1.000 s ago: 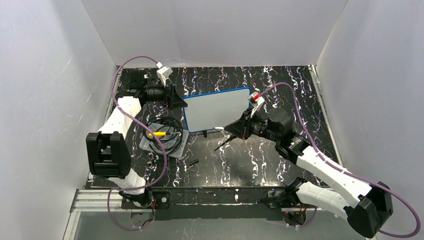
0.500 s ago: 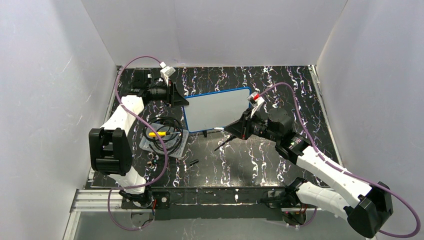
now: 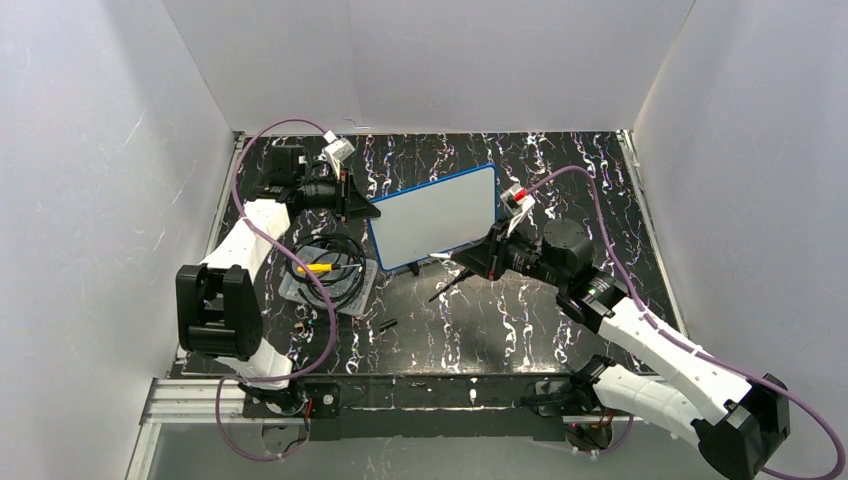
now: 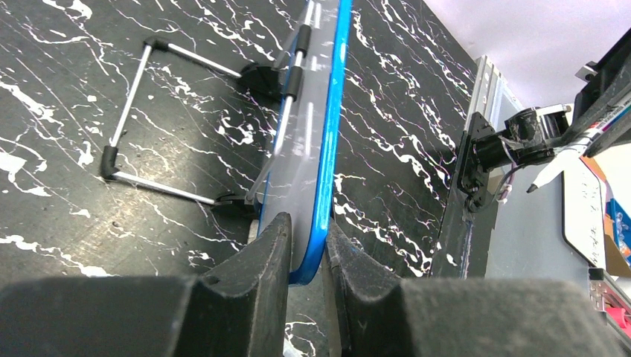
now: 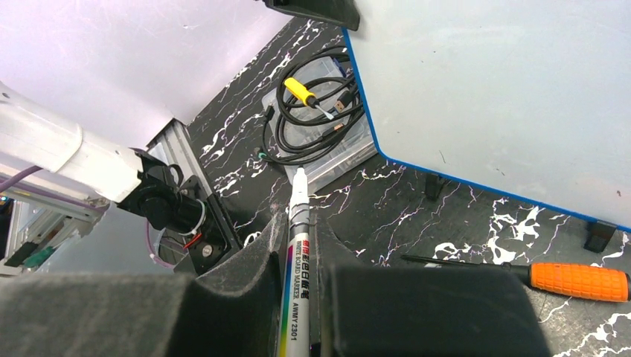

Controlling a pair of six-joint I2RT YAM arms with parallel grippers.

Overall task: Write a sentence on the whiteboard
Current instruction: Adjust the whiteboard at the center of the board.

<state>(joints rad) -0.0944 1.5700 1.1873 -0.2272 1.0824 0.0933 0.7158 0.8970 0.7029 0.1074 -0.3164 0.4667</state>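
The left claw (image 4: pixel 303 236) pinches the whiteboard (image 3: pixel 435 215) by its blue edge, bracing it on its wire stand (image 4: pixel 149 119) on the table (image 3: pixel 500 320), I'd guess so the right claw (image 3: pixel 478 258), clenched round the marker (image 5: pixel 295 245), can write.

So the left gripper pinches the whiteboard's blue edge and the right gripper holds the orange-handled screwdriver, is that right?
No. The right gripper holds a white marker, tip outward. The orange-handled screwdriver lies loose on the table, as the right wrist view shows. The left gripper does pinch the blue edge of the whiteboard.
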